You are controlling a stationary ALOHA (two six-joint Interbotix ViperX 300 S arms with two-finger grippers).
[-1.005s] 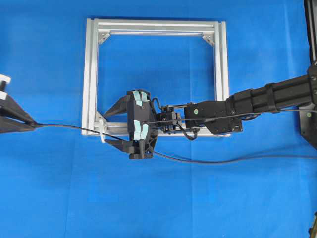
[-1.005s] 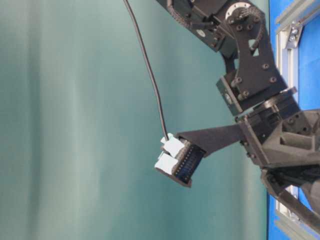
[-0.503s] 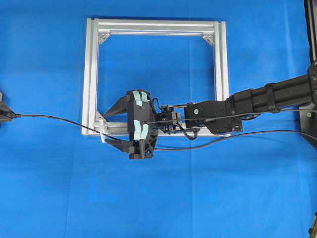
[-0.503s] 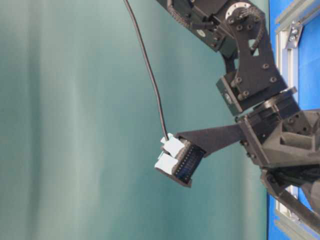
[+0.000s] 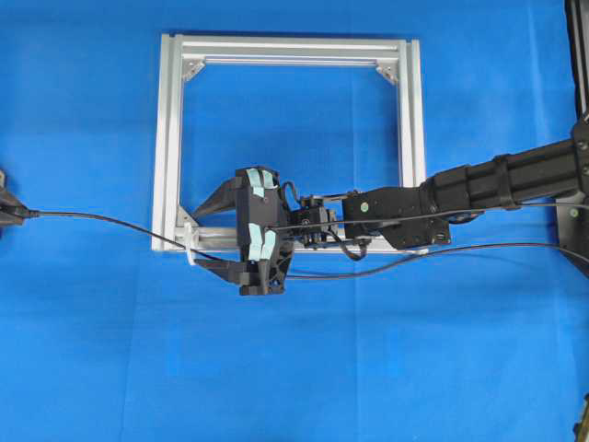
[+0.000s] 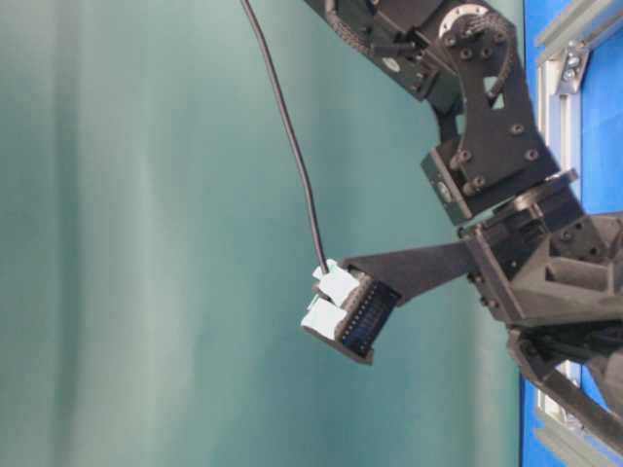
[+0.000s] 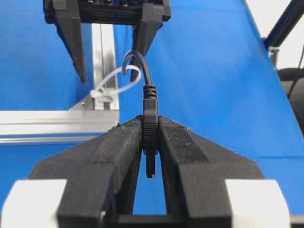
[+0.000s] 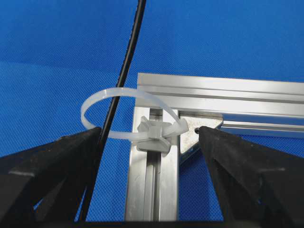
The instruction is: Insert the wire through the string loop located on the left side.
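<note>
**Wire through the loop, plug held at the desk's left edge**

The long thin black wire (image 5: 110,221) is seen running across the blue-covered desk (image 5: 92,350) from the right side, under the right arm, and on to the far left edge of the overhead view. In the right wrist view it is shown passing straight through the small translucent white string loop (image 8: 130,114), a plastic tie fastened to the corner of the square silver aluminium frame (image 5: 171,138). In the overhead view that loop (image 5: 190,245) sits at the frame's lower left corner.

The wire's small cylindrical plug end is gripped by the left hand (image 7: 151,142); in the left wrist view the black moulded plug is pinched between the two dark fingers (image 7: 114,152), its metal tip pointing back toward the camera. The left hand is well apart from the frame, only just visible at the left border of the overhead view (image 5: 7,210).

The right hand (image 5: 210,235) is spread wide with nothing between its fingers, which straddle the frame's lower left corner. One finger is placed inside the frame and the other outside its lower rail, with the loop just beyond the tips. The wire is passed close beside the left-hand finger in the right wrist view; contact cannot be told.
</note>
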